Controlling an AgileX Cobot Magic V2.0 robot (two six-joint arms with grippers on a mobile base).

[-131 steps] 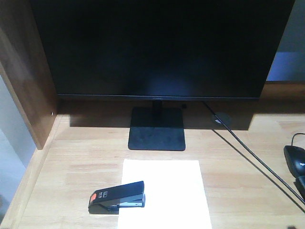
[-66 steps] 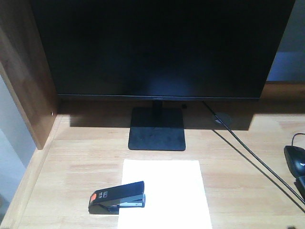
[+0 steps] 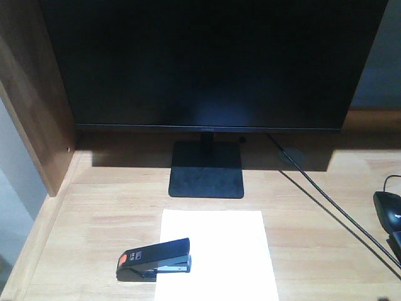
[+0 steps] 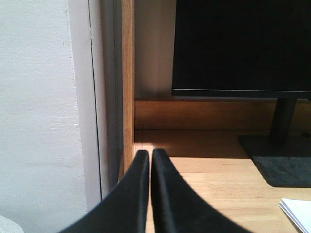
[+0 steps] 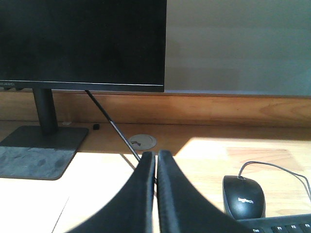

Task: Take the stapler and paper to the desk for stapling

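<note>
So the black desktop stapler with the orange label (image 3: 153,258) sits on the light wooden desk (image 3: 113,213) around 7 o'clock from the black monitor stand (image 3: 206,168). Its long axis runs roughly 9-to-3, nose just overlapping the left edge of the plain white sheet of paper (image 3: 216,254). The left gripper (image 4: 149,160) looks like the nearer one, since its wrist view catches a paper corner at 4 o'clock, but no stapler. The right gripper (image 5: 156,160) is over by the black computer mouse (image 5: 244,195). Both pairs of jaws are pressed together with nothing between them. The paper's near edge is cut off.
</note>
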